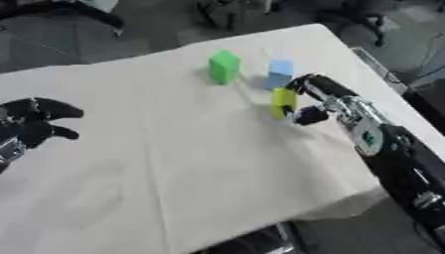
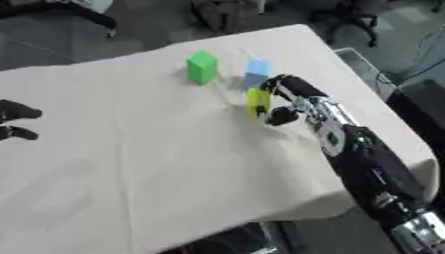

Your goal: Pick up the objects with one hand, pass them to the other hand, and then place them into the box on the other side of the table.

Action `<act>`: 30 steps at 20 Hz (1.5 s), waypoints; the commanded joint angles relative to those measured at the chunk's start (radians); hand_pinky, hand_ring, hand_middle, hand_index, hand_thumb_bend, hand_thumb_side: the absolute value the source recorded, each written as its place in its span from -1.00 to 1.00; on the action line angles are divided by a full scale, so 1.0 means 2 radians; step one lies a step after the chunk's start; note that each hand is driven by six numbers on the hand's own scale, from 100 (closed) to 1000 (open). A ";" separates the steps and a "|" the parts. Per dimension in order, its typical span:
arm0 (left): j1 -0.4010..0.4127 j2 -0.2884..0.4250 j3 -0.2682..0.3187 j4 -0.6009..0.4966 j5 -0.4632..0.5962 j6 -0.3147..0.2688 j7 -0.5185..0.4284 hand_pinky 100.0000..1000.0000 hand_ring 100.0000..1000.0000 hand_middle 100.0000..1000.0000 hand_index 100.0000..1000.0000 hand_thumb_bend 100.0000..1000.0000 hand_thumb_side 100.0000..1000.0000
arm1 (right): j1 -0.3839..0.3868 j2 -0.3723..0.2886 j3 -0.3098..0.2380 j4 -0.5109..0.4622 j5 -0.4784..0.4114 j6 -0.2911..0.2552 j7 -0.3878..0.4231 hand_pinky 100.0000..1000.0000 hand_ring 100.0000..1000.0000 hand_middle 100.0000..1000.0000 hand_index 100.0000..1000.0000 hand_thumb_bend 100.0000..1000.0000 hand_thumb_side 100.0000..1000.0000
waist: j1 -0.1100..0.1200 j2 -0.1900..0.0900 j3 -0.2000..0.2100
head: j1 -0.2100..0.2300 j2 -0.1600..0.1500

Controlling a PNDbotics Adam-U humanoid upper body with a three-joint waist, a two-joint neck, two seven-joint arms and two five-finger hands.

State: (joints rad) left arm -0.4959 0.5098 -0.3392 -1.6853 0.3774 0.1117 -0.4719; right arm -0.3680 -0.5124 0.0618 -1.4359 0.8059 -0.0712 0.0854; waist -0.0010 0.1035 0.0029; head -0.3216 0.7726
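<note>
The right hand (image 1: 315,99) had curled round the upright yellow block (image 1: 283,102), at the table's two o'clock; the left hand (image 1: 35,124) (open, empty) waited at nine o'clock, well apart.

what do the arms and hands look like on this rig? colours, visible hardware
Both hands are black. The right hand sits on a silver metallic wrist section with a small green mark, then a thick black forearm with silver fittings near the lower edge. The left hand shows only black fingers and palm, with a bit of silver at the wrist.
</note>
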 commanded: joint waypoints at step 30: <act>-0.058 0.004 -0.053 0.015 -0.031 0.015 -0.068 0.52 0.84 0.50 0.60 -0.20 0.02 | -0.113 0.102 0.201 -0.206 0.045 -0.160 0.036 0.51 0.30 0.05 0.22 -0.61 -1.00 | 0.002 -0.005 0.028 | 0.059 -0.001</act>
State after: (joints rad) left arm -0.5903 0.5095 -0.4454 -1.6406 0.3196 0.1410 -0.5982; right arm -0.5753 -0.3097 0.4653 -1.8429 0.8821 -0.3847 0.1602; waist -0.0002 0.1041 0.0570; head -0.2017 0.7726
